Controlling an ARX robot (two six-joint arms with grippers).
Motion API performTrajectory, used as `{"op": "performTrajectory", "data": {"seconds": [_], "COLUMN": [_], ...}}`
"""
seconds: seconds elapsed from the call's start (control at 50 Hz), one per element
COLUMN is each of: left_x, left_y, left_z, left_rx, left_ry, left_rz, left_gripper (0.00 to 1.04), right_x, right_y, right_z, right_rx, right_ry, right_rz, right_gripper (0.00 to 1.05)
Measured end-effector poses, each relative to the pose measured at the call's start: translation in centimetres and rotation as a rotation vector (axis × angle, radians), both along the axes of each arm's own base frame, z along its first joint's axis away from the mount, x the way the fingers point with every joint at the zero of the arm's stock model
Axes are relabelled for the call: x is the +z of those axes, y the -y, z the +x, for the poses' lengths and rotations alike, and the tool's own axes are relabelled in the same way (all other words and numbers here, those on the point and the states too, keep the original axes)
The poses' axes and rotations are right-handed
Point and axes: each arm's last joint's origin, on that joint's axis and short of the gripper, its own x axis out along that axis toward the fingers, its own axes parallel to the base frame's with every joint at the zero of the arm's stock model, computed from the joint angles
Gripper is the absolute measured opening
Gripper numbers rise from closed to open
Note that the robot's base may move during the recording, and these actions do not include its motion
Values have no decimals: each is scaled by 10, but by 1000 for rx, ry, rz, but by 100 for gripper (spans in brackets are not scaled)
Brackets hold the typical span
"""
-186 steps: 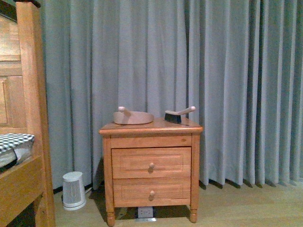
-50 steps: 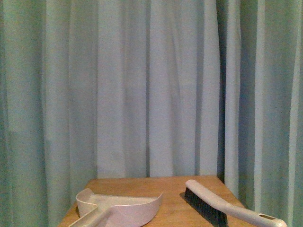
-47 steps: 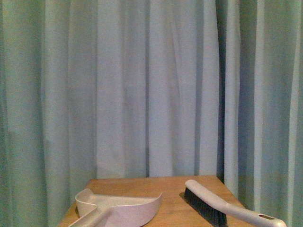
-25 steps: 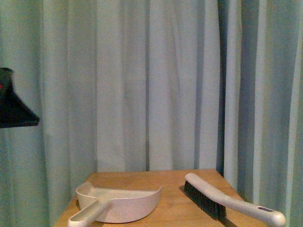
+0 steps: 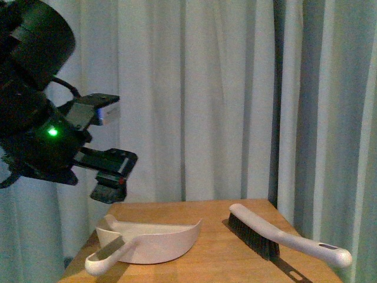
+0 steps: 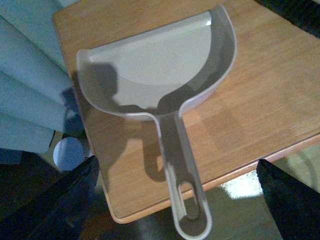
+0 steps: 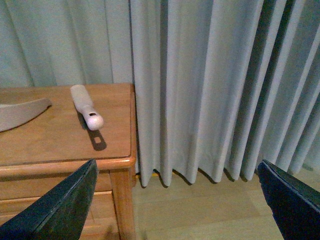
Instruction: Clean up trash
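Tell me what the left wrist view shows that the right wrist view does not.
Only the left wrist view shows the whole dustpan with its handle and a round white object down beside the table. Only the right wrist view shows the brush handle and the curtain reaching the floor. Both show the wooden table top, the curtain and part of the dustpan.

- The room is dim, lit by soft, cool light; in the front view the curtain looks grey-blue and grainy.
- The left arm is almost a black silhouette, with only its green lamp glowing.
- The brush throws a thin shadow toward the camera on the surface.
- In the left wrist view a dark shadow lies across the dustpan, and the left tool's fingers are dark and blurred.
- In the right wrist view the light is even, and the right tool's fingers are dark and soft.
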Motion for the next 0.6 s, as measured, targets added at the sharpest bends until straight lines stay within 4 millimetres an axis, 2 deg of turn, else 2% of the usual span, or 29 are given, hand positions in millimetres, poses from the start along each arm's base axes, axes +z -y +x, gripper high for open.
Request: {"op": "performTrajectory", "data": {"seconds": [0.08,0.22,0.599], "left_x": [-14,-39,-51], "left_y": [14,15,17], "left_z": [6,22,32], "left_rx": [16,110,173], "left_ry": [-29,-105,-213], "left_rz": [60,135,104], "left_gripper": [97,97,97], "right_x": [0,0,0], "right_y": [0,0,0], "right_z": [0,0,0], "right_rx": [0,0,0], "right_ry": [0,0,0], "right_rz": [0,0,0], "right_gripper": [97,97,97]}}
